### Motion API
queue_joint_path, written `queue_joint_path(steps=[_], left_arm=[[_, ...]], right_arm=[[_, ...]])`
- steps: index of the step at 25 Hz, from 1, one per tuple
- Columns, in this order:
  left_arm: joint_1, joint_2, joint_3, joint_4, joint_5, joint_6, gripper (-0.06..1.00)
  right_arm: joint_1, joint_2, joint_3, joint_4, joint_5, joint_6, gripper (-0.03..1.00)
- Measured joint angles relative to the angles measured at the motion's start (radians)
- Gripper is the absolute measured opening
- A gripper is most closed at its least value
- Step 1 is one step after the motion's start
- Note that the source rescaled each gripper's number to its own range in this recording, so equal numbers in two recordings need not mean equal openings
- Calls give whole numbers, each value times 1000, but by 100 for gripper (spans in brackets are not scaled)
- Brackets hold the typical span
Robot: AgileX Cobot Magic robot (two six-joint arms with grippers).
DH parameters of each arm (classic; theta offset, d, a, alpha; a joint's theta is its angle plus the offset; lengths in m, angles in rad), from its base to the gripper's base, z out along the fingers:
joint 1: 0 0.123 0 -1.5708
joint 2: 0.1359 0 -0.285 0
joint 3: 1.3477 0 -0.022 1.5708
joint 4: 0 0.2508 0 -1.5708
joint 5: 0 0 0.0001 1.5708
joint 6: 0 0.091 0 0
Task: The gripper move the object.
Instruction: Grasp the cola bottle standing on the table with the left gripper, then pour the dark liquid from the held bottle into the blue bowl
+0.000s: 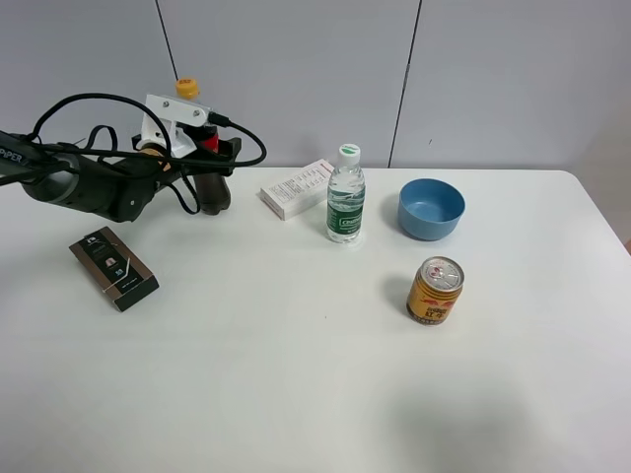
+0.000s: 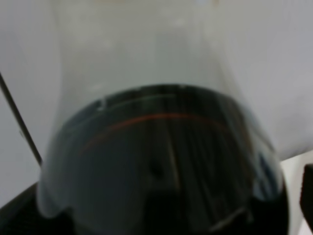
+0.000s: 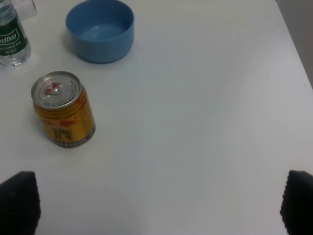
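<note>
A lab-style test setup: plain white table point(image 1: 296, 394), grey panelled wall point(image 1: 296, 59), cabled robot arm point(image 1: 89, 182) at ten o'clock.

A white desk point(image 1: 296, 394) carries 6 loose items. A clear water bottle point(image 1: 345, 194) with a green label and white cap stands upright near the middle. Just beside it, toward the back wall, lies a flat white box point(image 1: 297, 187) with small print on its top face. A blue bowl point(image 1: 431, 208) sits open side up on the bottle's other side, apart from it. In front of the bowl stands 1 gold can point(image 1: 435, 291), upright with a silver lid. Well apart, at the far left, a dark flat packet point(image 1: 113, 268) lies at an angle.
</note>
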Motion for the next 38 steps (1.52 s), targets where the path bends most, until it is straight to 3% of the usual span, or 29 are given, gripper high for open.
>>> queue_joint_path(steps=[4, 6, 8, 9, 10, 11, 22, 29, 38], left_arm=[[0, 12, -10, 2, 0, 0, 100], [0, 12, -10, 2, 0, 0, 90], [0, 13, -10, 3, 0, 0, 57], [0, 14, -10, 3, 0, 0, 37], [0, 14, -10, 4, 0, 0, 10], [1, 14, -10, 7, 0, 0, 0], [11, 5, -10, 28, 6, -38, 1], [10, -119, -7, 105, 175, -90, 1], [-35, -369, -6, 109, 324, -121, 1]], right_arm=[[0, 0, 0, 0, 0, 0, 100], [0, 0, 0, 0, 0, 0, 100], [0, 0, 0, 0, 0, 0, 100], [0, 0, 0, 0, 0, 0, 100], [0, 0, 0, 0, 0, 0, 100], [0, 0, 0, 0, 0, 0, 100], [0, 0, 0, 0, 0, 0, 100], [0, 0, 0, 0, 0, 0, 100], [0, 0, 0, 0, 0, 0, 100]])
